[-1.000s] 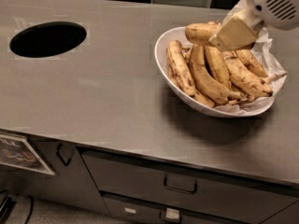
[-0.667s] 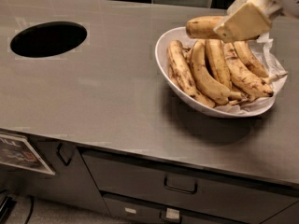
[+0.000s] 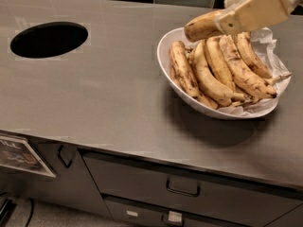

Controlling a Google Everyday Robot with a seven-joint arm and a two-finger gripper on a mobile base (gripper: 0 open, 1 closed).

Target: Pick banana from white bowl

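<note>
The white bowl (image 3: 165, 70) sits on the steel counter at the right, lined with crinkled white paper and holding several bananas. My gripper (image 3: 236, 21) reaches in from the top right, its cream-coloured finger (image 3: 255, 11) shut on the banana (image 3: 202, 26). The banana is plump, brownish-yellow with a blunt end pointing left. It hangs lifted above the bowl's far rim, clear of the other bananas. The banana's right end is hidden behind the finger.
A round dark hole (image 3: 49, 39) opens in the counter (image 3: 104, 98) at the far left. Dark tiles run along the back wall. Drawers with handles (image 3: 182, 189) sit below the counter's front edge. A printed card (image 3: 19, 155) hangs at the lower left.
My gripper has risen and moved back to the upper right, lifting the banana out of the pile and above the bowl's rim.
</note>
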